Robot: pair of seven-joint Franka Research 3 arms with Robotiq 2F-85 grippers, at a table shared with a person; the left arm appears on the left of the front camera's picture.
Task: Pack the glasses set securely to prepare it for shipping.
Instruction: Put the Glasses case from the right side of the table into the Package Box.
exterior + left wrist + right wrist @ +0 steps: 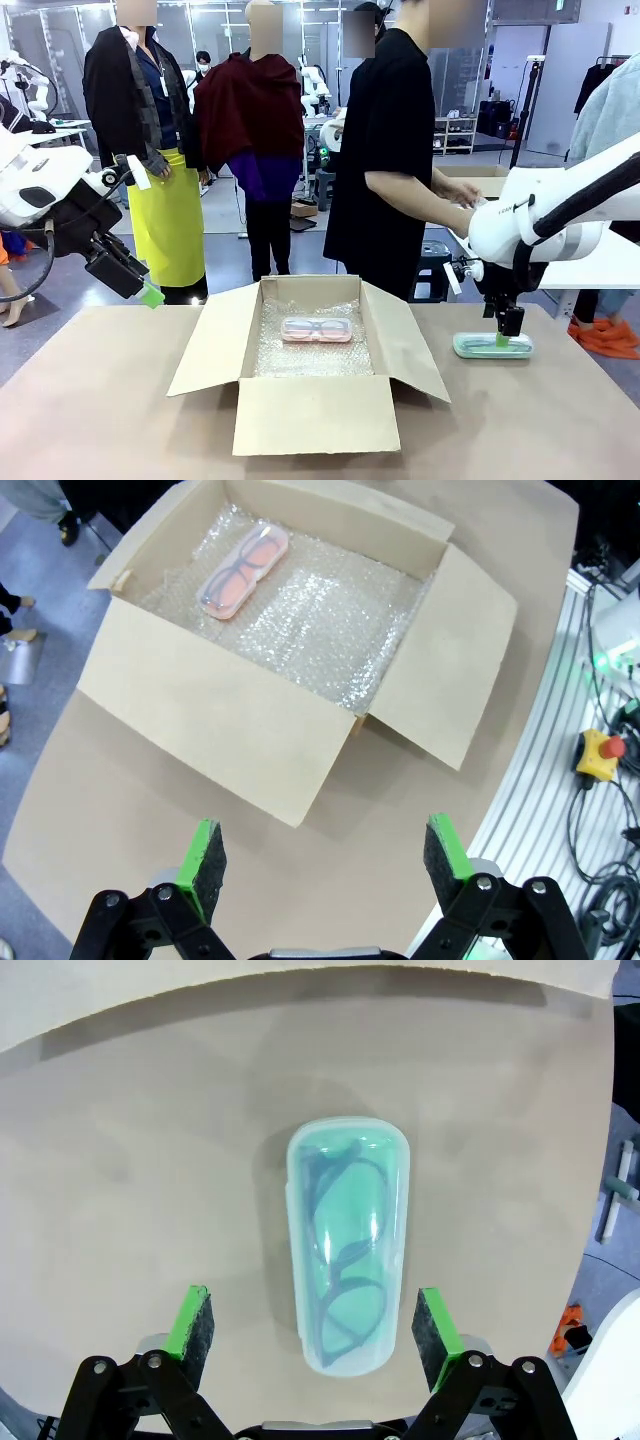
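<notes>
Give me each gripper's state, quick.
Left gripper: open, empty.
Right gripper: open, jaws above the green case, not gripping it.

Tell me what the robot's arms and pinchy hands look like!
Both arms, the left arm and the right arm, are chunky, rounded and glossy white. A black cable loops beneath the left one. Each ends in a black two-finger gripper, the left gripper and the right gripper, built from bolted links, with flat bright green pads on the fingertips.
</notes>
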